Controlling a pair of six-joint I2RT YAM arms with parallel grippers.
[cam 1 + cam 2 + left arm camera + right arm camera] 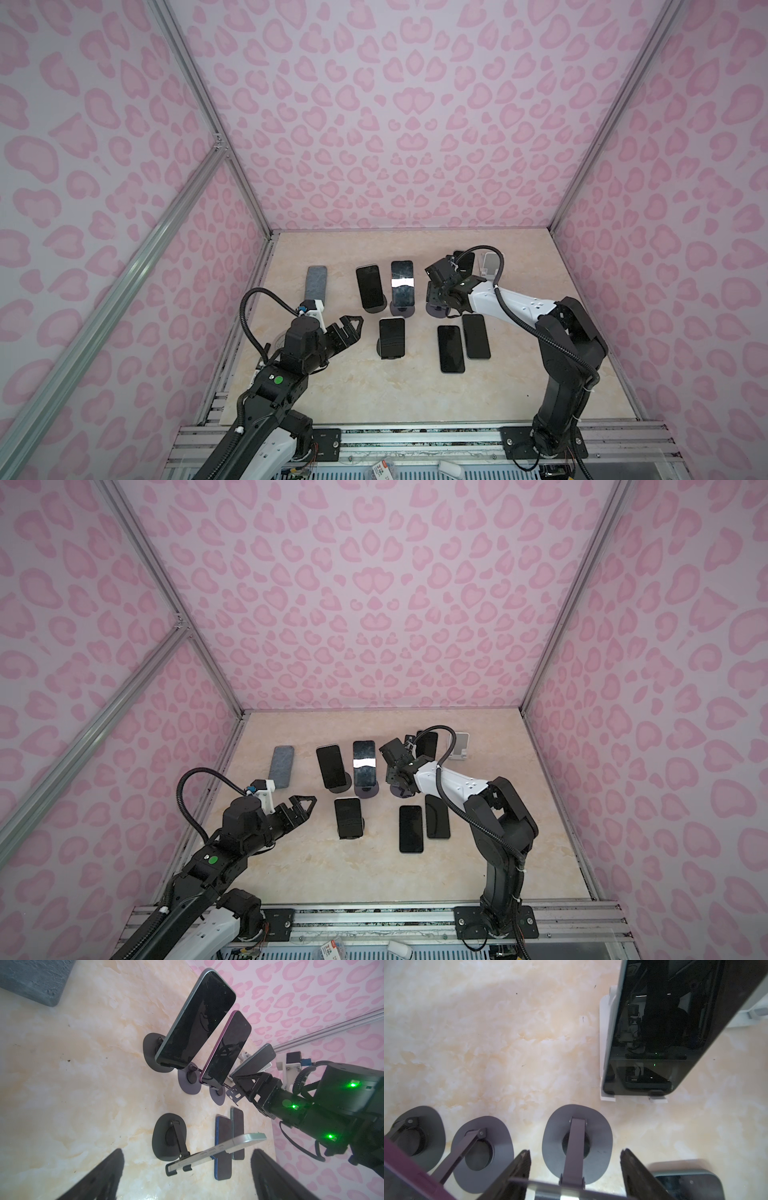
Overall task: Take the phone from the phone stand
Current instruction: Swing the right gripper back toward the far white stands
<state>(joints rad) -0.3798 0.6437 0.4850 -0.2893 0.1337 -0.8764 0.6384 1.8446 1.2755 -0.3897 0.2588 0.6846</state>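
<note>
- Phones crowd the table [332,395]: at 12 o'clock the dark phone [370,286] and the purple-edged phone [402,282] lean on stands [431,1126], and a third phone [654,1022] sits on a white stand [603,1043] at 1 o'clock.
- Near the centre we see the front phone [392,337] tilted back in the cradle of a low black stand [166,1138].
- Our left gripper [359,327] hovers at that phone's 9 o'clock, fingers spread wide.
- Our right gripper [575,1152] straddles the arm of a grey stand [554,1130], empty, just beside the purple-edged phone. Its fingers sit apart, and we cannot tell whether they pinch the cradle.
- At 4 o'clock the blue phone [223,1128] and a flat phone [237,1122] lie together.
- A grey block [316,282] lies at 10 o'clock.
</note>
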